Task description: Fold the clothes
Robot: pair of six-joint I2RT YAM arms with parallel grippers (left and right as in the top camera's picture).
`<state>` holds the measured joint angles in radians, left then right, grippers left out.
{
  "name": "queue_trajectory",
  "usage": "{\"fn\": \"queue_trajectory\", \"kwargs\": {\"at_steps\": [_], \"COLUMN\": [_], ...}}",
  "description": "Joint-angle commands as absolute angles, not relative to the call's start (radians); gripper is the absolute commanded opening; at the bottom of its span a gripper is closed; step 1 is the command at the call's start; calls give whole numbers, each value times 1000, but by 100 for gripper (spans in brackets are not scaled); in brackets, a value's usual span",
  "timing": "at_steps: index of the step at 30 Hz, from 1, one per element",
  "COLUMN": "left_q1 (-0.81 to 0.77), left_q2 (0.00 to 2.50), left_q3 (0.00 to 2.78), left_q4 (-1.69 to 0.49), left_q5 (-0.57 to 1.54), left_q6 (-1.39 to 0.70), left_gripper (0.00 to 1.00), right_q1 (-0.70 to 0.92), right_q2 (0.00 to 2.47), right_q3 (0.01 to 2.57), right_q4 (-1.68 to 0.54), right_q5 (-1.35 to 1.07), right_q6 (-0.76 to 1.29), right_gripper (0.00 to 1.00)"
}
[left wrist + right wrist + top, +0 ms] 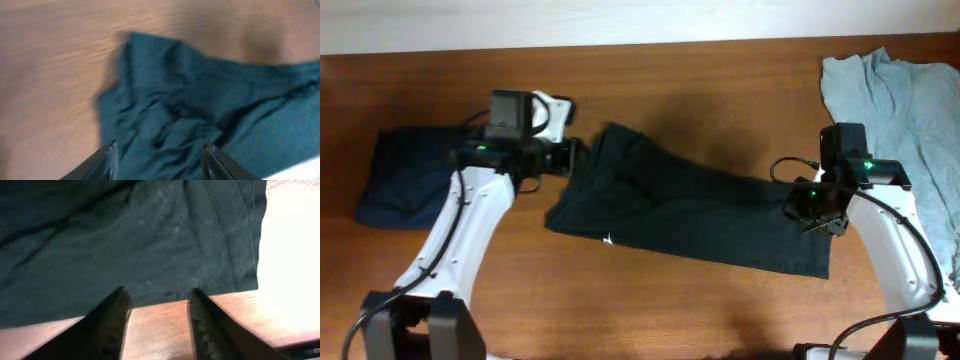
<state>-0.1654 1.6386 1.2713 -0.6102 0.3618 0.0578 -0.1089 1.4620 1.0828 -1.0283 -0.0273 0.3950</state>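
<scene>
Overhead: dark greenish-black fabric T-shirt (690, 215), crumpled, centre of brown wooden table (670, 80).
Left gripper (160, 145): jaws released, shirt's 10 o'clock.
Right gripper (158, 291): jaws released, shirt's 3 o'clock hem.

Blk-green T-shirt (690, 215) w/ white logo (608, 239), navy garment (405, 175), grey-blue garment (910, 110), brown table (670, 80).

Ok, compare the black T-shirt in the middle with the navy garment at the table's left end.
Colour: the black T-shirt looks greenish black; the navy garment is dark blue.
Shape: the T-shirt lies stretched out long and is rumpled at its left end; the navy garment is a compact, neat block.
Place: the T-shirt lies mid-table; the navy garment sits at the left end.
Both are dark fabric lying on the table.
</scene>
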Motion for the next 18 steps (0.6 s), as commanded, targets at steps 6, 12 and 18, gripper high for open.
{"fn": "queue_trajectory", "kwargs": {"at_steps": [6,12,18], "left_q1": [-327,-336,-336], "left_q2": [1965,2128,2178], "left_q3": [1561,1686,1686], "left_q4": [-644,-683,-641], "left_q5": [392,280,246], "left_q6": [187,202,212], "left_gripper": [55,56,60], "right_q1": [-261,-392,-433], "right_q2": [1475,1488,1504], "right_q3": [1104,1112,1113], "right_q4": [-927,-891,-813], "right_q5": [-193,-244,-311], "right_q6": [342,299,281], "right_gripper": [51,58,63]}}
